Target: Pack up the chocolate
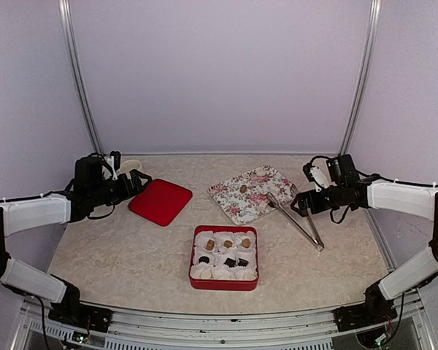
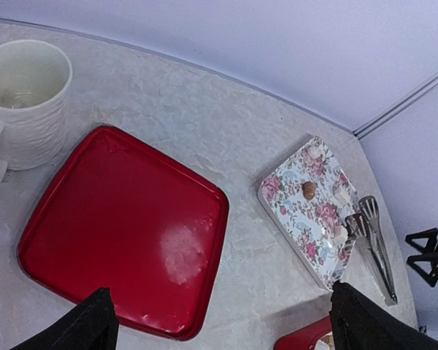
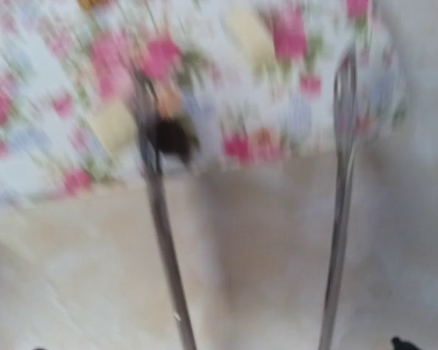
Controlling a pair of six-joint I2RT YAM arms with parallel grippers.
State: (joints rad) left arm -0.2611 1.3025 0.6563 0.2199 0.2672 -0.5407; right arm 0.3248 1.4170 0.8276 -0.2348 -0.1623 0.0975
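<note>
Six chocolates [image 1: 228,243], three tan and three dark, sit in paper cups [image 1: 202,271] inside the red box [image 1: 224,286] at mid-worktop [image 1: 131,255]. One more tan piece [image 1: 243,189] lies on the floral tray [image 1: 226,197]. Metal tongs [image 1: 299,222] rest with their tips on that tray. Just above them the right claw [image 1: 304,205] hovers spread wide, gripping nothing. Over the red lid [image 2: 124,219] the left claw [image 2: 220,292] gapes empty.

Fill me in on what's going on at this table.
Two arms are packing chocolates into a red box of paper cups; several pieces are already in. The right claw hangs open over the tongs, which lie with their tips on the floral tray near one tan chocolate. The left claw hovers open by the red lid, holding nothing.
</note>
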